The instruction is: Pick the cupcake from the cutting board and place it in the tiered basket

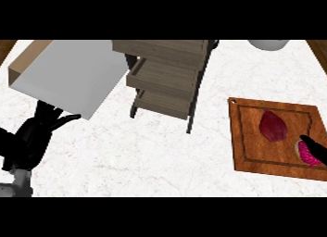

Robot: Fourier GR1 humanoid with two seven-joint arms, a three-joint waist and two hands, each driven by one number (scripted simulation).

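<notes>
The wooden cutting board lies at the right of the counter. On it a pink cupcake sits near the right edge, partly covered. My right hand enters from the right edge; only a straight black finger shows, lying across the cupcake's upper side, open and not curled round it. The wooden tiered basket stands at the middle back, left of the board. At the lower left my left hand rests open with its fingers up.
A dark red oval food item lies on the board, up and left of the cupcake. A large grey-topped box stands left of the basket. A white bowl shows at the top right.
</notes>
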